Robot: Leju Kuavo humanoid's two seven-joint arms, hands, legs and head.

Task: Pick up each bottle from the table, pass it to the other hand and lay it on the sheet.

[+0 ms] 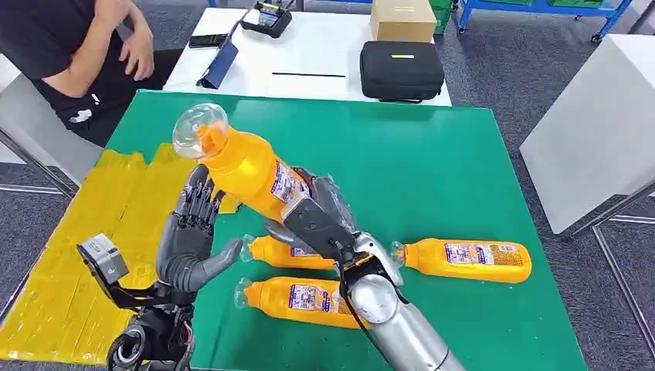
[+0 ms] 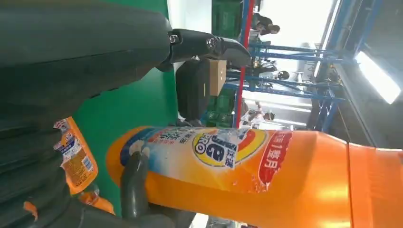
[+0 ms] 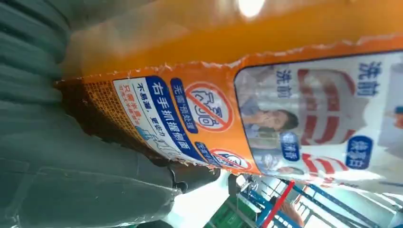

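Observation:
My right hand (image 1: 320,220) grips the lower body of an orange bottle (image 1: 251,170) with a clear round cap and holds it tilted above the green table (image 1: 432,170), cap towards the far left. Close beside it, my left hand (image 1: 189,236) is open, palm facing the bottle and fingers spread upright. The left wrist view has the held bottle (image 2: 266,180) just beyond my left hand's fingers (image 2: 209,45). Its label (image 3: 266,95) lies against my right hand (image 3: 71,166) in the right wrist view. Three more orange bottles lie on the table: two (image 1: 282,253) (image 1: 297,300) under my right arm, one (image 1: 467,260) to the right.
A yellow sheet (image 1: 69,255) covers the table's left side. A person (image 1: 69,46) sits at the far left corner. Behind stands a white table (image 1: 309,54) with a black case (image 1: 402,69) and a cardboard box (image 1: 402,19). A white cabinet (image 1: 595,131) stands at right.

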